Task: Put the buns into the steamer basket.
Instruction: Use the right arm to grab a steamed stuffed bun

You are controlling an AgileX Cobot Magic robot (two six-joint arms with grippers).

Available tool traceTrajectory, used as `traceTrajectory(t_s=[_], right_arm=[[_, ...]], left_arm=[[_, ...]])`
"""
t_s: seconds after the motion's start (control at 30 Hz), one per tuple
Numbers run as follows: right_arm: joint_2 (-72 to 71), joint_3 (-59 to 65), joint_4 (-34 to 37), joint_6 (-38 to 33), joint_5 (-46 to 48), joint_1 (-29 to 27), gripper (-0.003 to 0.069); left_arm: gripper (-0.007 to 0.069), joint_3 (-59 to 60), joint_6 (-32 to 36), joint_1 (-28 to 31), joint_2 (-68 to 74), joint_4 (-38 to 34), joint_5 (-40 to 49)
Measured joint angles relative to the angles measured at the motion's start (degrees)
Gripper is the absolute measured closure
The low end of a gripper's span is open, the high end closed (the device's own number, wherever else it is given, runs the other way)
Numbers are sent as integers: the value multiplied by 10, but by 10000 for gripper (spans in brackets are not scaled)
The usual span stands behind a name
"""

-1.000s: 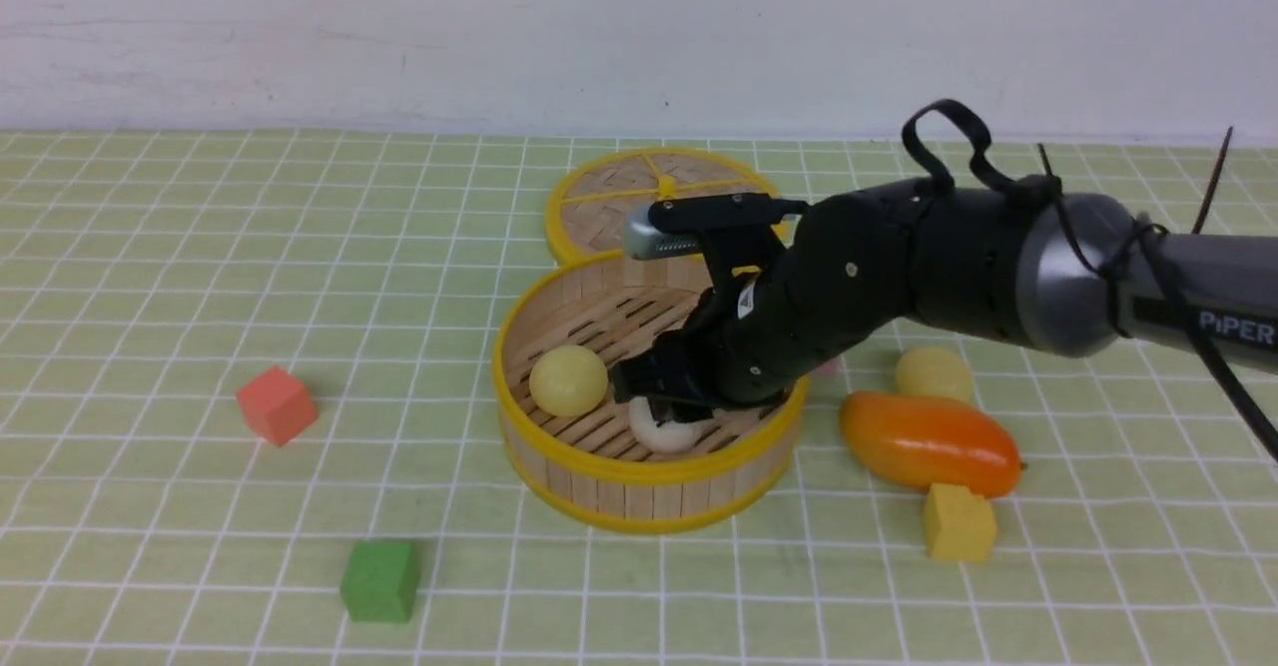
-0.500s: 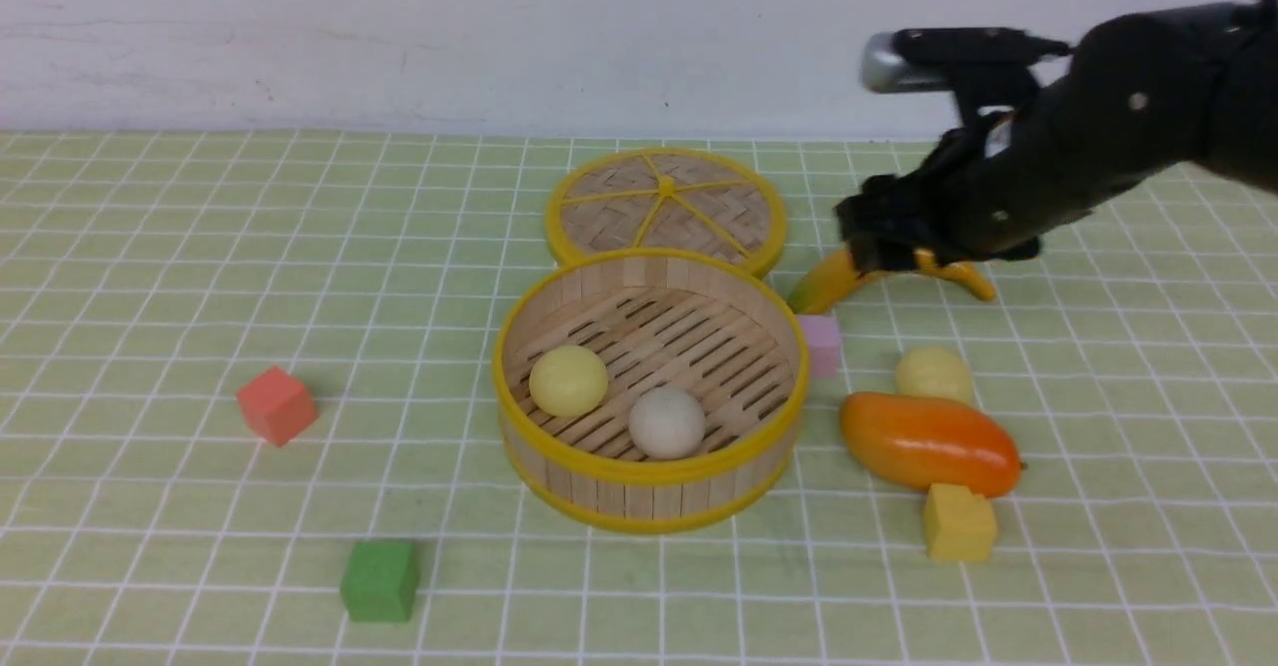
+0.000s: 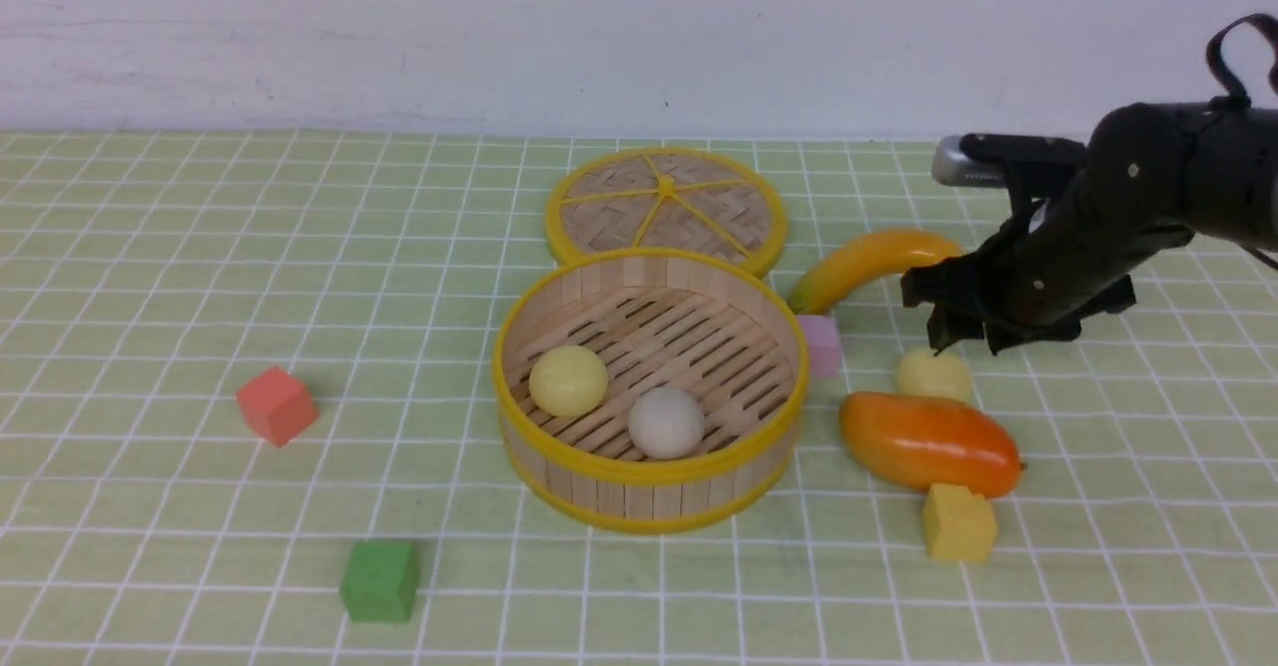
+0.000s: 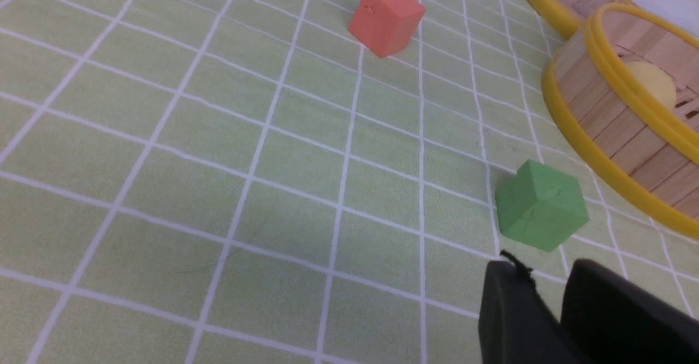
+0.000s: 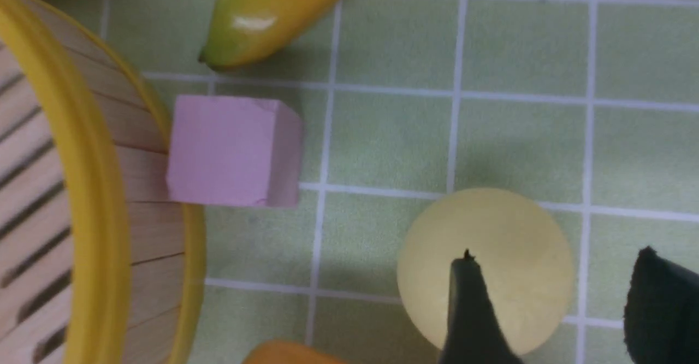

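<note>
Green gridded cloth (image 3: 150, 247), yellow-rimmed slatted steamer basket (image 3: 649, 473), smooth off-white bun (image 3: 666, 422) inside

Front view: wide, from robot's side, faces forward across counter (image 3: 150, 247) to wall (image 3: 399, 27). Left wrist: low, near, oblique. Right wrist: very near, looking down. All three share steamer basket (image 3: 649, 474) (image 4: 592, 135) (image 5: 98, 189) rim.

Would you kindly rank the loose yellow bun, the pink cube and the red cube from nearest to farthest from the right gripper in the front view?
1. Loose yellow bun, just below the right gripper.
2. Pink cube, by the steamer basket's right wall.
3. Red cube, far to the left.
</note>
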Motion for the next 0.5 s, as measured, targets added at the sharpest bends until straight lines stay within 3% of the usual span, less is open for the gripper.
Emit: traceTrajectory(t_s=[0.13, 0.3, 0.33, 0.43, 0.5], right_arm=[[30, 0, 4, 0, -2, 0, 326], [34, 0, 6, 0, -4, 0, 464], [32, 0, 6, 0, -4, 0, 540], [26, 0, 7, 0, -1, 0, 645], [20, 0, 7, 0, 3, 0, 651]], left_arm=[[478, 0, 0, 0, 0, 0, 0], [473, 0, 0, 0, 0, 0, 0], [470, 0, 0, 0, 0, 0, 0], [468, 0, 0, 0, 0, 0, 0], [466, 0, 0, 0, 0, 0, 0]])
